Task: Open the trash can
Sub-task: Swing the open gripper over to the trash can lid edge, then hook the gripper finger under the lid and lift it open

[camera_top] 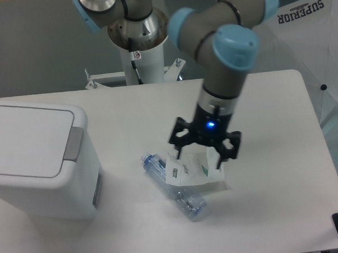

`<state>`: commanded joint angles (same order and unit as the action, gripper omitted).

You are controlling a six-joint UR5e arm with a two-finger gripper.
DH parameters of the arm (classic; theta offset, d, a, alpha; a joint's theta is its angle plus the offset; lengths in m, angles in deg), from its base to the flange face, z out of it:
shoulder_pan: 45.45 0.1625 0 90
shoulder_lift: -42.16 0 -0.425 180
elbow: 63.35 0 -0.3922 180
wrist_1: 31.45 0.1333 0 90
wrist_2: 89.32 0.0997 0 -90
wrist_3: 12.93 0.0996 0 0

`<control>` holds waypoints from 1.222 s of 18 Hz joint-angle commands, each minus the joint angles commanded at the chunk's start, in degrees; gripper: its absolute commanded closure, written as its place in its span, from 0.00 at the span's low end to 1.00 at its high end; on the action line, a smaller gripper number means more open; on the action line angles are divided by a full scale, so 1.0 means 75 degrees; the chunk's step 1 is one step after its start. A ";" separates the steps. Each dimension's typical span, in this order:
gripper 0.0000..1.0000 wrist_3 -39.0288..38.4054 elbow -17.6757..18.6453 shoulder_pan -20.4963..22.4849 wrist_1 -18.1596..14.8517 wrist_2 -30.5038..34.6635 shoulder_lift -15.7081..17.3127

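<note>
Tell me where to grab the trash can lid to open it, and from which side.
Go for the grey latch strip on the trash can, at its lid's right edge. Come from above, pressing down: the lid lies flat and closed, with no handle showing.

The trash can [38, 160] is seen to be of smooth white plastic with a slight sheen; its latch strip [74, 143] is of matt grey plastic. The table [285, 211] is finished in a smooth, matt, off-white surface. The bottle [174, 188] is of clear, glossy plastic, crumpled in places. The packet [193, 169] lying over it is of thin, opaque white material with printed green areas. The gripper [198, 157] is of matt black material. The arm's joint caps [233, 45] are of smooth light-blue plastic, and the links are of satin grey metal.
</note>
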<state>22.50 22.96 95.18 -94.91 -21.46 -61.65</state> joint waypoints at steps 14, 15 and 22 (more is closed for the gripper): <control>0.00 -0.0997 -0.0235 -0.0915 0.0094 -0.0668 0.0551; 0.00 -0.0997 -0.0200 -0.0927 0.0094 -0.0657 0.0563; 0.00 -0.1091 -0.0024 -0.1197 0.0117 -0.0598 0.0563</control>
<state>14.32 22.78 86.21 -94.03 -25.95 -57.42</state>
